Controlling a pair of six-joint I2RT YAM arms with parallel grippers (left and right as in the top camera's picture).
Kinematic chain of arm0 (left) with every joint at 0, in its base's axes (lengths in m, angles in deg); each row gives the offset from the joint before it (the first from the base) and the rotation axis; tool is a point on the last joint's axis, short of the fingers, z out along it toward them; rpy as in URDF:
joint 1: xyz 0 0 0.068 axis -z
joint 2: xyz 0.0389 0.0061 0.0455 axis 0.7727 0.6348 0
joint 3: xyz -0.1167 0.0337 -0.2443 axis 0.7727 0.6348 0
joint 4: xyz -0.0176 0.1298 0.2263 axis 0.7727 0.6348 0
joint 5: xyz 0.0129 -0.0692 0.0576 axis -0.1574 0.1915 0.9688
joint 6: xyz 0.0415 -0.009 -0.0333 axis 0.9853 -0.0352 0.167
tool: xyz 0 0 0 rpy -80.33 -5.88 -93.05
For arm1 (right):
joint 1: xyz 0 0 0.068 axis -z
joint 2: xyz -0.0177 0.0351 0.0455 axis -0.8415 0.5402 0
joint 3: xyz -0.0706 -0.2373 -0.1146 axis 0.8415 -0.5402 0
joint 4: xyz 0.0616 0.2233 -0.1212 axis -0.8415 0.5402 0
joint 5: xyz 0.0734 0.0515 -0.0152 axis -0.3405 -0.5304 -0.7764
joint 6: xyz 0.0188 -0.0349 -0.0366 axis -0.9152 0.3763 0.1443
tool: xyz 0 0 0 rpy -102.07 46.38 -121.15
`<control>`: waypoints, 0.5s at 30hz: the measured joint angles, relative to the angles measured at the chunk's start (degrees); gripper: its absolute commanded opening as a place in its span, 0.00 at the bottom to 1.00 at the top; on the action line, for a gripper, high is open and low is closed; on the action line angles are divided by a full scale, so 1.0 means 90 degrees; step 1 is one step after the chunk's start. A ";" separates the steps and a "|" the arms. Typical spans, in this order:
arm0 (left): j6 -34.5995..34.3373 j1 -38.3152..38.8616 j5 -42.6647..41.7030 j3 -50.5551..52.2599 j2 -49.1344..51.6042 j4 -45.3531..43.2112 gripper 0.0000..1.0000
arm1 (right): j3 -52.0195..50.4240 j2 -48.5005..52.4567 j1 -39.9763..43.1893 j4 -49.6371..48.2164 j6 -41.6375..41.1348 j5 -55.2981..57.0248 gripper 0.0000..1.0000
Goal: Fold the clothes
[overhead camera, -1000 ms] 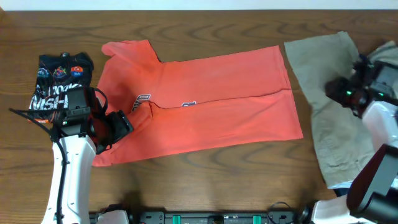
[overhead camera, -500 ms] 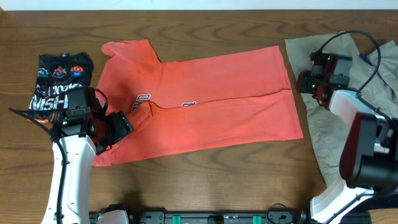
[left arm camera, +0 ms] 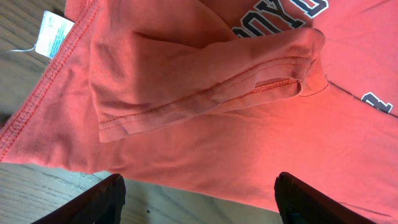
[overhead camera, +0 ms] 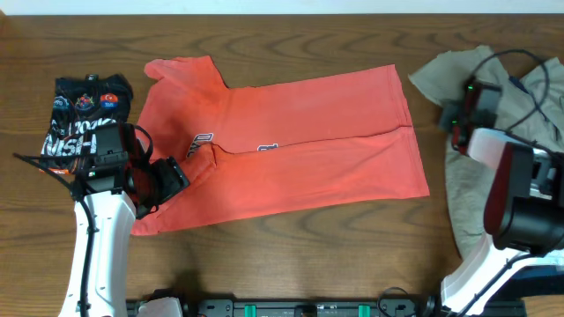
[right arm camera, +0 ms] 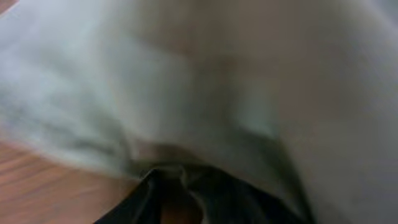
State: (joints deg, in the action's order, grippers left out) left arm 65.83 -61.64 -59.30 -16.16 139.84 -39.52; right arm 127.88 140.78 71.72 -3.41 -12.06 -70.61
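**Desk:** Where is the shirt lying?

**Operator:** I see the coral-red short-sleeved cotton T-shirt spread across the middle of the dark wooden table. Its long axis runs from 9 o'clock to 3 o'clock, a little tilted. The hem points to 3 and the neck end to 9, with one sleeve sticking out toward 11. The shirt is folded over on itself, so only scraps of the navy-and-white print peek out along the fold.

**Desk:** And your left arm?

**Operator:** My left gripper sits at about 8 o'clock, over the shirt's lower neck-end corner. In the wrist view its fingers are spread wide apart with nothing between them. Below them I see the red cloth, a folded-in sleeve with its stitched hem, and a small white label.

**Desk:** The right one?

**Operator:** My right gripper is at 3 o'clock, on the khaki-beige rumpled garment, which lies just beside the red hem. The wrist view there is blurred. Pale cloth fills it and dark fingers show at the bottom, but I cannot tell whether they are pinching it.

**Desk:** Anything else?

**Operator:** A small black printed shirt lies folded at 9 o'clock, just beside the red one.
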 measured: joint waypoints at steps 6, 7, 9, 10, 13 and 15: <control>0.0000 0.0000 0.0000 0.0000 0.0000 -0.0002 0.79 | 0.0010 -0.0308 0.0313 0.0517 -0.0202 -0.0680 0.47; 0.0000 0.0000 0.0000 0.0000 0.0000 0.0002 0.79 | 0.0019 -0.0442 0.0311 0.0767 -0.0223 -0.0952 0.52; -0.0002 0.0000 0.0000 0.0000 0.0000 -0.0015 0.79 | 0.0022 -0.0695 0.0296 0.1273 -0.0272 -0.1462 0.57; 0.0000 0.0000 0.0000 0.0000 0.0000 -0.0017 0.79 | 0.0029 -0.0821 0.0291 0.1540 -0.0284 -0.1744 0.58; 0.0000 0.0000 0.0000 0.0000 0.0000 -0.0017 0.79 | 0.0058 -0.1168 0.0236 0.2584 -0.0284 -0.2470 0.59; 0.0000 0.0000 0.0000 0.0000 0.0000 -0.0022 0.79 | 0.0070 -0.1302 0.0182 0.3405 -0.0304 -0.2725 0.58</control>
State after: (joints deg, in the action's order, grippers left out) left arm 65.83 -61.64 -59.30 -16.16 139.84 -39.72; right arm 128.51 129.06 73.36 27.23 -14.79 -95.14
